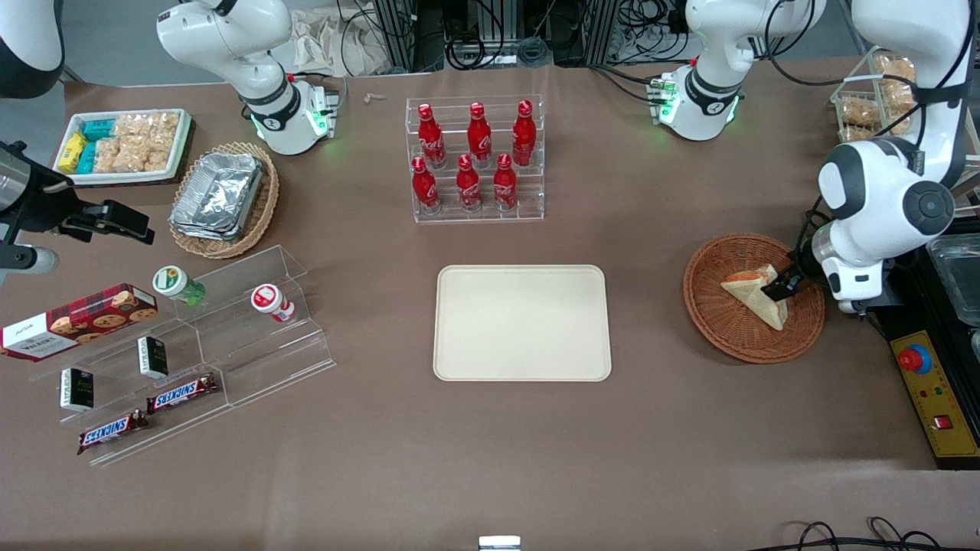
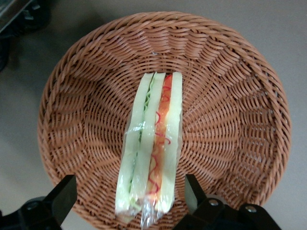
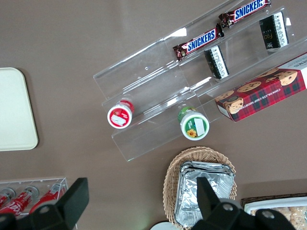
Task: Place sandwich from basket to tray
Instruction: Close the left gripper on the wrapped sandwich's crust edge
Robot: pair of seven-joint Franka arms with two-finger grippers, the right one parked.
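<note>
Sandwich lies in your reddish-brown basket.

Your gripper hangs low over the basket, fingers spread either side of the wrapped wedge, not clamped. The cream tray sits toward the table's middle, well apart from the basket.

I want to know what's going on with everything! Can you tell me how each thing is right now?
sandwich: wrapped, standing on edge in the basket, not lifted.
basket: upright, holding only the sandwich.
tray: flat on the table, nothing on it.
pincer: open, low over the basket, one finger on each side of the sandwich.
cola bottles: upright in their clear rack, capped.
</note>
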